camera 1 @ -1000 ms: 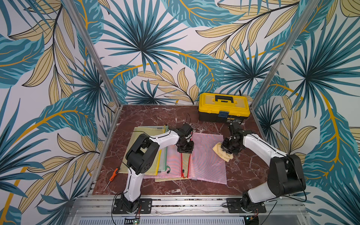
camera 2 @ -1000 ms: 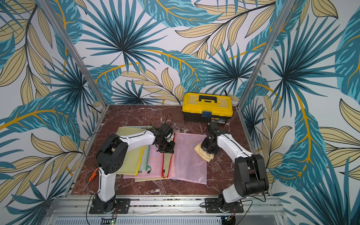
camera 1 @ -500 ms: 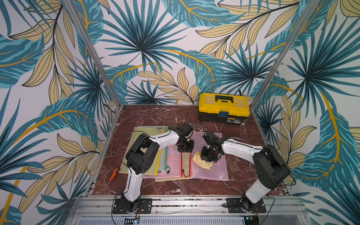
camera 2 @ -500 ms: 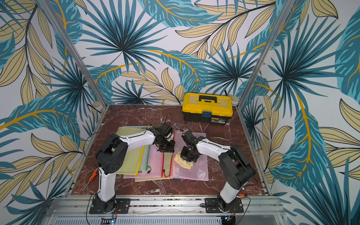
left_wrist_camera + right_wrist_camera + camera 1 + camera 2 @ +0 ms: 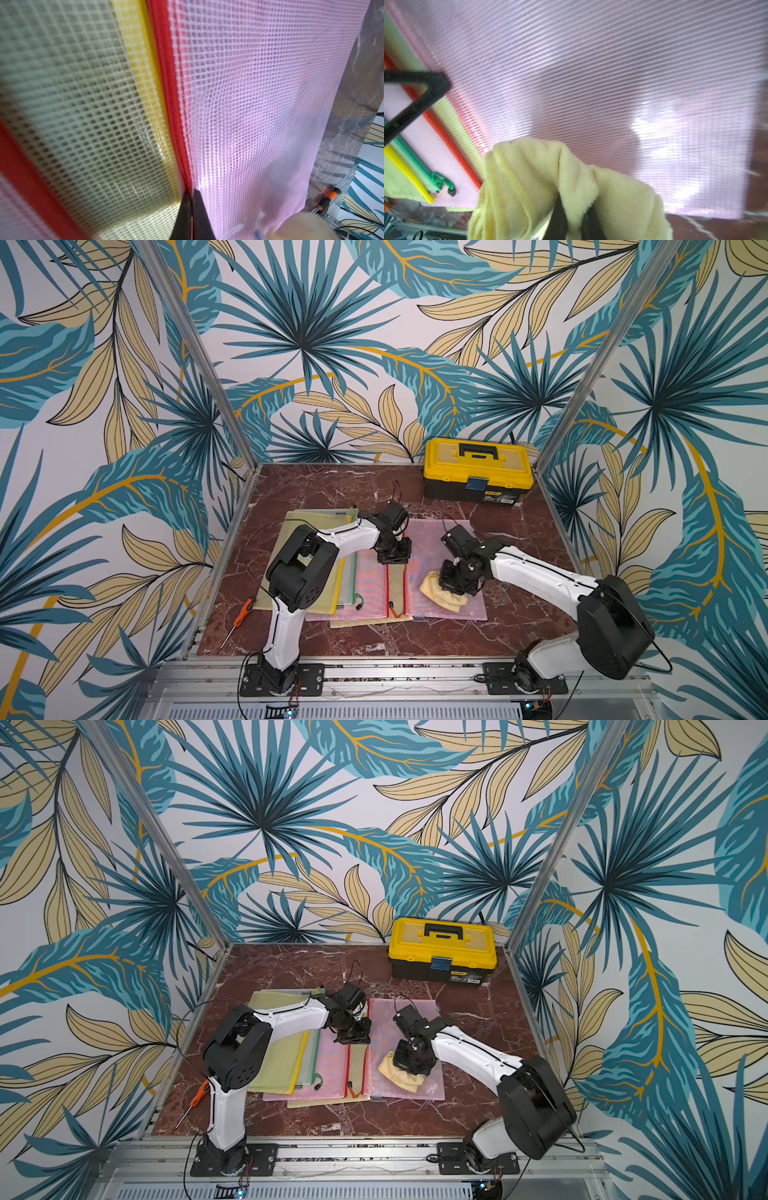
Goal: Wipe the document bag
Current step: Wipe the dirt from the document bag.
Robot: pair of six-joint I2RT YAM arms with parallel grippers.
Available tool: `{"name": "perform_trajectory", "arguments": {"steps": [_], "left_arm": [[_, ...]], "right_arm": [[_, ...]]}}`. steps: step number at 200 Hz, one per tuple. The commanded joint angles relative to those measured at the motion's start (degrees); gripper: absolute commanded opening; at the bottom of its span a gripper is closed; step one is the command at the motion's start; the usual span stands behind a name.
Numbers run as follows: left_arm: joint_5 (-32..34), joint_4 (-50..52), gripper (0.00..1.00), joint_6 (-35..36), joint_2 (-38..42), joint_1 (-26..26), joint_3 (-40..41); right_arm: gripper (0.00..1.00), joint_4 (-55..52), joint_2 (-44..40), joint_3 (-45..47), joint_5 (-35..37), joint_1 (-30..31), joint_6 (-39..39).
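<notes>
The pink mesh bag [image 5: 428, 543] was laid flat near the middle of the table [image 5: 332, 489], with its long red zip [image 5: 404, 593] turned toward the left arm. In both top views the bag [image 5: 384, 1025] was seen lying to the right of a stack [image 5: 370, 589] of other mesh bags, yellow, green-zipped and pink, and its zip side was lapped onto that stack. A pale yellow cloth [image 5: 440, 593] was bunched on the near part of the bag, close to its front edge. The cloth [image 5: 529, 187] was pinched in the right gripper [image 5: 574, 222], whose jaws were closed tightly into its folds, and it was pressed down against the pink mesh [image 5: 591, 72]. The left gripper [image 5: 394, 558] was set on the far part of the zip edge, well apart from the cloth. In the left wrist view its fingers [image 5: 199, 216] were brought together, with the tips down on the zip [image 5: 170, 104]; whether any of the bag was caught between them could not be told. An orange-handled screwdriver [image 5: 242, 612] was left on the table near the front left corner, apart from the stack. A yellow and black toolbox [image 5: 478, 466] was placed at the back right, against the wall, with its lid shut.
</notes>
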State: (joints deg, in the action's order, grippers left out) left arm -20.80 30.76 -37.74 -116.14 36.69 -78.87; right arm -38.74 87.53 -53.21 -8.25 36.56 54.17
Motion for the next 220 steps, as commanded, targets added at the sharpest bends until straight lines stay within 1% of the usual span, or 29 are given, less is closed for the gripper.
{"name": "perform_trajectory", "arguments": {"steps": [1, 14, 26, 49, 63, 81, 93, 102, 109, 118, 127, 133, 144, 155, 173, 184, 194, 208, 220], "left_arm": [[0.22, -1.22, 0.00, -0.47, 1.27, -0.22, 0.80], [0.11, -1.32, 0.00, -0.37, 1.18, -0.22, 0.85], [0.05, -1.41, 0.00, -0.27, 1.01, -0.27, 0.80], [-0.21, -1.41, 0.00, -0.14, 0.58, -0.30, 0.74], [-0.41, -1.52, 0.00, -0.01, 0.47, -0.39, 0.58], [-0.56, -1.58, 0.00, 0.11, 0.47, -0.39, 0.65], [-0.73, -1.67, 0.00, 0.26, 0.49, -0.39, 0.62], [-0.83, -1.67, 0.00, 0.28, 0.47, -0.45, 0.57], [-0.85, -1.72, 0.00, 0.21, 0.55, -0.41, 0.64], [-0.84, -1.76, 0.00, 0.25, 0.48, -0.42, 0.57], [-0.91, -1.91, 0.00, 0.14, 0.32, -0.44, 0.47], [-0.93, -1.90, 0.00, 0.05, 0.22, -0.46, 0.29], [-1.18, -1.94, 0.00, -0.04, -0.12, -0.48, -0.12], [-1.31, -1.98, 0.00, -0.14, -0.23, -0.46, -0.42], [-1.19, -2.07, 0.00, -0.14, -0.31, -0.42, -0.56], [-1.26, -2.03, 0.00, -0.20, -0.38, -0.48, -0.57], [-1.43, -2.07, 0.00, -0.23, -0.47, -0.48, -0.58], [-1.70, -2.02, 0.00, -0.13, -0.68, -0.48, -0.60], [-1.92, -2.02, 0.00, -0.07, -0.71, -0.48, -0.50]], "right_arm": [[0.00, 5.14, 4.56, -0.19, -3.27, 3.85, 5.60], [0.00, 7.81, 5.13, 1.92, -4.77, 3.97, 6.72], [0.00, 7.82, 4.49, 4.08, -4.49, 3.39, 6.77], [0.00, 5.94, 0.51, 10.45, -4.32, -0.55, 5.51], [0.00, 3.76, -4.08, 15.19, -4.09, -4.98, 3.73], [0.00, 0.25, -11.91, 21.10, -5.41, -14.19, 0.00], [0.00, -3.55, -17.46, 22.29, -4.57, -19.79, -3.16], [0.00, -5.87, -20.75, 21.41, -3.37, -21.15, -4.07], [0.00, -8.14, -22.28, 19.50, -1.73, -20.98, -3.79], [0.00, -8.86, -22.68, 17.33, -2.69, -20.16, -2.86], [0.00, -7.83, -22.07, 15.26, -3.09, -17.40, -1.15], [0.00, -6.65, -21.00, 13.72, -2.41, -14.38, 0.07], [0.00, -4.01, -17.70, 11.16, -1.94, -8.84, 2.50], [0.00, -0.61, -13.00, 9.21, -3.30, -4.12, 4.60], [0.00, 5.52, -5.85, 7.57, -4.01, 1.23, 7.56], [0.00, 7.86, -2.70, 7.24, -4.65, 2.28, 8.80], [0.00, 9.58, -1.63, 7.66, -4.84, 2.48, 9.36], [0.00, 9.05, -2.15, 8.67, -4.04, 1.85, 9.20], [0.00, 6.34, -4.16, 10.56, -3.66, -0.38, 8.18]]}}
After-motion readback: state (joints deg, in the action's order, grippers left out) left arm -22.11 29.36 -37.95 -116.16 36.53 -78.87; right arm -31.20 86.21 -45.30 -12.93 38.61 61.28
